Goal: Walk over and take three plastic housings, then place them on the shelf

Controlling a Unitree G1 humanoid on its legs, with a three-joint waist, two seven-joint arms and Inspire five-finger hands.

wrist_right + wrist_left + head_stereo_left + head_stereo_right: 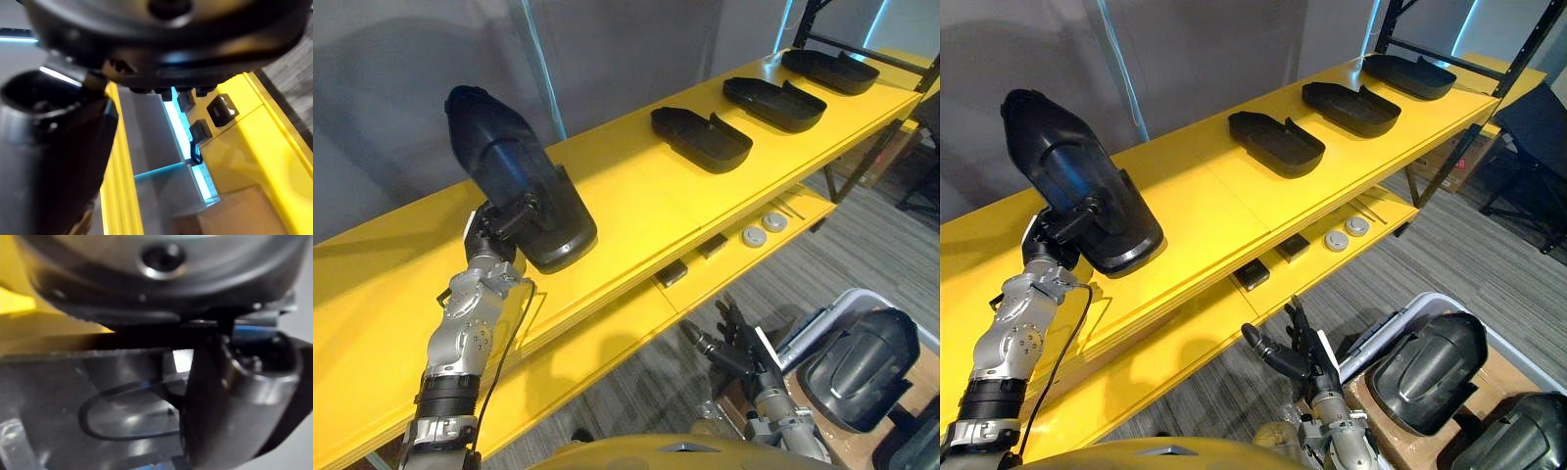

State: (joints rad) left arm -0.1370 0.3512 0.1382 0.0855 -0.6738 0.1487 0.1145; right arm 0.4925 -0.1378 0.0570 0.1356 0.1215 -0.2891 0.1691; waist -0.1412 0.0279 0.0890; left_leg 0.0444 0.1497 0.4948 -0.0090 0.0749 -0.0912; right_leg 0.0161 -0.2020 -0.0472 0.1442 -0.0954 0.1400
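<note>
The left hand [502,227] had its fingers clamped round a black plastic housing [514,176], held tilted with its wide end at the yellow shelf [626,211], near three other housings [701,139] lying flat. The placing step looked under way: next, lowering it flat and letting go. The right hand [736,348] hung low, fingers spread and empty

Ahead of me a grey wall [607,59] carries a thin pale-blue vertical strip [536,69]. Two round grey discs [1336,240] lie side by side, near two small black blocks [1252,274]. Grey carpet [1449,255] covers the floor. To my right stands a black chair [1538,127]. Nearer me, a pale bin [822,311] sits touching brown cardboard [1506,377].
</note>
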